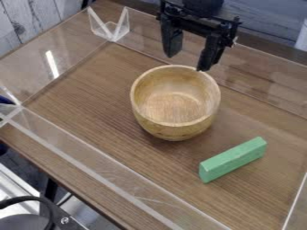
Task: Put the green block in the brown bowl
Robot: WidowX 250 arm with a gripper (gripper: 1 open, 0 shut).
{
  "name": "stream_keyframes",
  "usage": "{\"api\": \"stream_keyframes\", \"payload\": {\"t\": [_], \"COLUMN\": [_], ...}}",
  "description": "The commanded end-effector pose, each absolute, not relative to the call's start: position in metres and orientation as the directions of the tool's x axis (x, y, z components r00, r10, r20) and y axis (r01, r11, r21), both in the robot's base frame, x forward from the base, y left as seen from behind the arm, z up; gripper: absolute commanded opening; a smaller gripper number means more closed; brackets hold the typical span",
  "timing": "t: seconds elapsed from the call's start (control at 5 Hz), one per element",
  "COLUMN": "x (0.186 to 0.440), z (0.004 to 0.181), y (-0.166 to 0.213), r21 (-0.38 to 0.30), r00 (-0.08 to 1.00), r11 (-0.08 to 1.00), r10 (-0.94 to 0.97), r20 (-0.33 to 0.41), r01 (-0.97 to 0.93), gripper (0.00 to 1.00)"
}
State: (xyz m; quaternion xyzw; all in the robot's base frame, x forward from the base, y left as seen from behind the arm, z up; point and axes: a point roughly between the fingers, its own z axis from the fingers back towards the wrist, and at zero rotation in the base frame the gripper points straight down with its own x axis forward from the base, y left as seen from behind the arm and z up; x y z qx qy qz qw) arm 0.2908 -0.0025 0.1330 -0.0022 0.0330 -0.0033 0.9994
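In your camera view, the gripper hangs at the upper centre of the frame, its jaws spread wide and holding nothing. Just below it you see the brown bowl at the centre of the wooden table. The green block lies flat at lower right, near the bowl but apart from it.

Gripper seen at upper centre-right of the frame: all black, matte. Blocky wrist body cut off by the top edge. A flat crossbar below it, from which two long, narrow fingers are hung. No markings or cables made out
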Motion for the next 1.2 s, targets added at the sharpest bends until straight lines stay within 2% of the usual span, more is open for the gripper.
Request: {"api": "stream_keyframes", "payload": {"t": [0.0,0.4,0.8,1.0], "x": [0.287,0.260,0.248,0.248], "z": [0.126,0.113,0.094,0.086], "y": [-0.008,-0.045,-0.088,-0.095], "r21": [-0.008,-0.030,-0.044,-0.050], "r00": [0.996,0.963,0.909,0.899], "r11": [0.999,0.967,0.914,0.903], "r10": [-0.035,-0.256,-0.407,-0.430], "r20": [-0.084,-0.089,-0.087,-0.083], "r01": [0.034,0.255,0.404,0.427], "gripper": [1.00,1.00,1.00,1.00]}}
